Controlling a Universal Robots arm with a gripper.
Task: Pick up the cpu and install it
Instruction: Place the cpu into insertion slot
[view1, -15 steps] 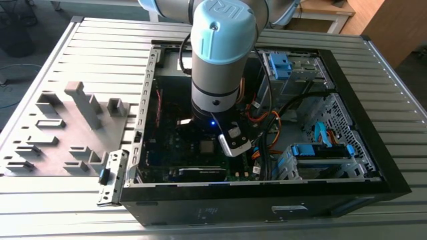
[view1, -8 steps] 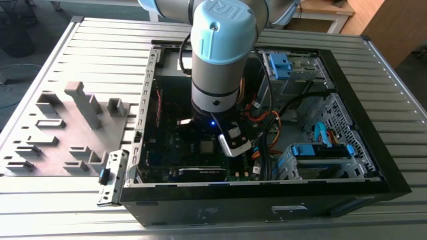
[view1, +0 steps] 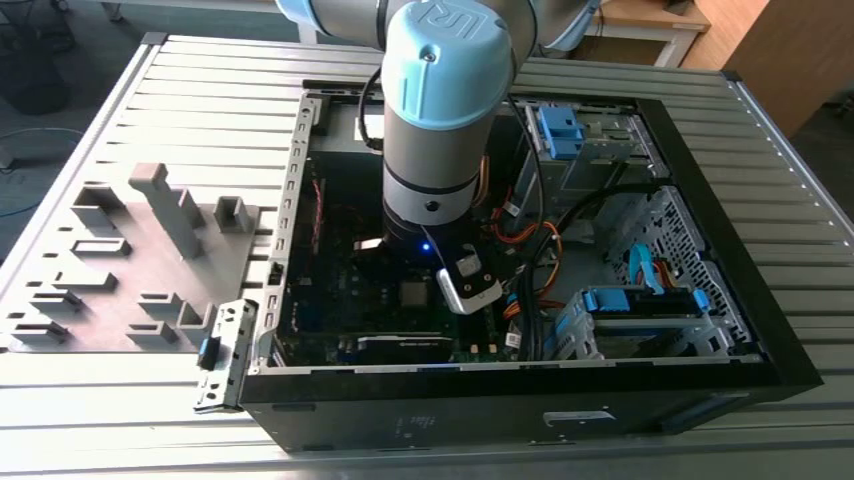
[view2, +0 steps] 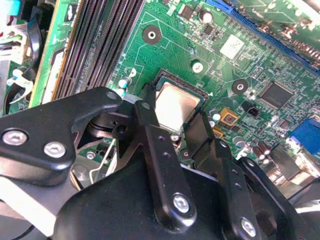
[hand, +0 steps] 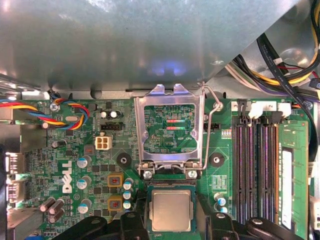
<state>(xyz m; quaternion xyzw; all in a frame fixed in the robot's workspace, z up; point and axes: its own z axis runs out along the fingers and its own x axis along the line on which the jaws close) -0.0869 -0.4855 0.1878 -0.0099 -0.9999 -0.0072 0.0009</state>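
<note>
The cpu (hand: 171, 210) is a silver-grey square lying flat in the socket on the green motherboard (hand: 75, 150); in the second wrist view the cpu (view2: 173, 104) is seen at a slant. My gripper (hand: 172, 224) stands closed on it, one black finger on each side, at the chip's edges. The gripper (view2: 172, 114) straddles the chip the same way in the second wrist view. The arm (view1: 434, 130) reaches straight down into the computer case (view1: 534, 395).
The socket's metal retention frame (hand: 170, 125) stands swung open beside the cpu, its lever (hand: 212, 125) raised. Memory slots (hand: 255, 170) run along one side. Cables (view1: 541, 260) and blue drive bays (view1: 641, 300) crowd the case's right part. A grey fixture tray (view1: 120, 260) lies at the exterior view's left.
</note>
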